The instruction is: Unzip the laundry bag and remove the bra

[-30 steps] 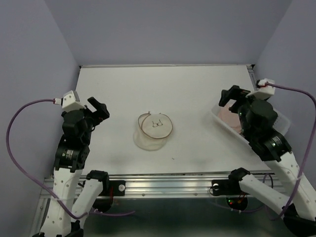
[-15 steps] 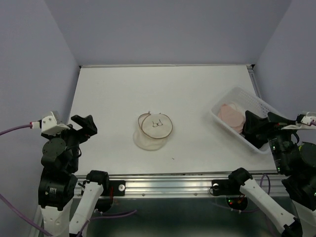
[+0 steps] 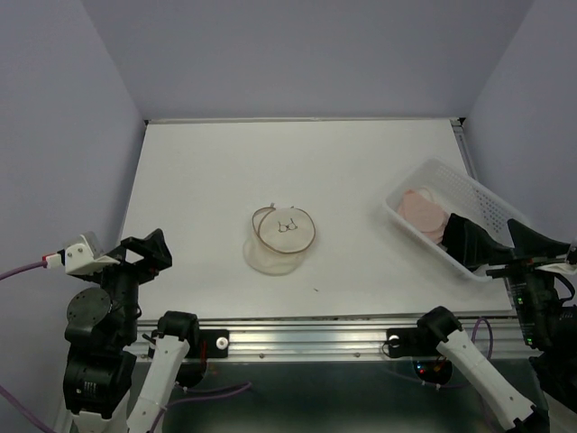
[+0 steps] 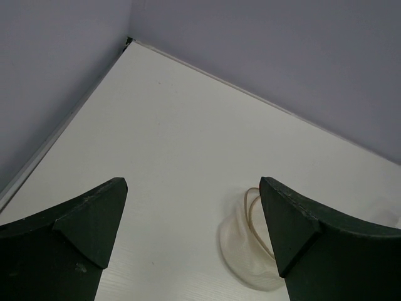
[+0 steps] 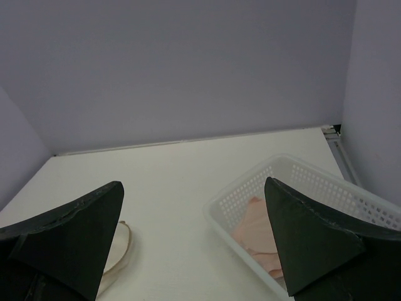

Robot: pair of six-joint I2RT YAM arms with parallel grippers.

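The laundry bag [image 3: 281,239], a round cream mesh pouch with a thin wire rim, lies flat and collapsed in the middle of the table. It also shows in the left wrist view as the laundry bag [image 4: 247,251] beside the right finger. The pale pink bra [image 3: 422,212] lies in the white perforated basket [image 3: 460,179] at the right, and the right wrist view shows the bra [image 5: 260,229] there too. My left gripper [image 3: 142,248] is open at the near left, far from the bag. My right gripper [image 3: 494,236] is open over the basket's near end, holding nothing.
Lilac walls close in the table on three sides. The basket [image 5: 235,202] stands slanted against the right edge. A metal rail [image 3: 306,338] with both arm bases runs along the near edge.
Both arms have drawn back toward the near edge and their bases. The right gripper left the basket's far end, uncovering the bra. Bag and basket have not moved.
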